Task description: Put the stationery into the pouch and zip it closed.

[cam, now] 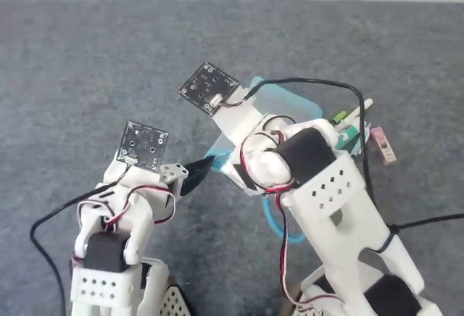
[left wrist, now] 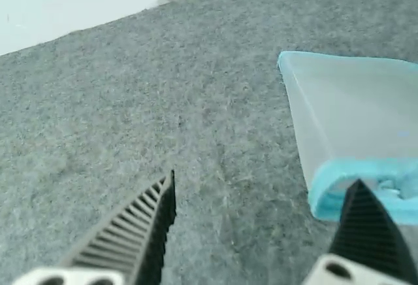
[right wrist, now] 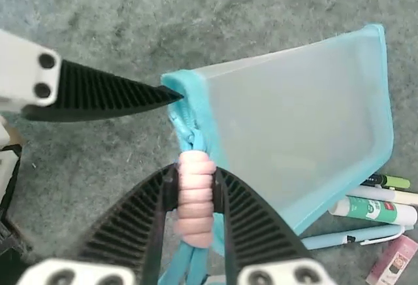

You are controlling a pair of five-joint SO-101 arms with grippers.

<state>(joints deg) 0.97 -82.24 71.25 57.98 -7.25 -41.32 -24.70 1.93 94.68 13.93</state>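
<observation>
Two arms meet over the grey carpet (cam: 87,62) in the high view. The right arm's body covers the middle of the translucent, teal-edged pouch (cam: 293,103). The pouch lies flat, its long axis running from near-left to far-right, and a teal strap (cam: 276,218) trails from it toward the near side. Just right of the pouch lie the pens (cam: 353,122) and a small pink block (cam: 383,146). The left gripper (cam: 196,173) sits at the pouch's near-left corner.

From the left wrist view, the left gripper (left wrist: 264,180) is spread wide and holds nothing. One fingertip (left wrist: 359,197) is right against the pouch's (left wrist: 353,108) rolled teal edge, and the other is over bare carpet.

What the arm covers from above is plain in the right wrist view. The right gripper (right wrist: 194,180) is clamped on the pink pull (right wrist: 194,200) at the zip end of the pouch (right wrist: 294,128). A left-arm fingertip (right wrist: 160,93) touches the corner beside it. The pens (right wrist: 375,210) lie side by side along the pouch's opposite edge, next to the block (right wrist: 393,259).
</observation>
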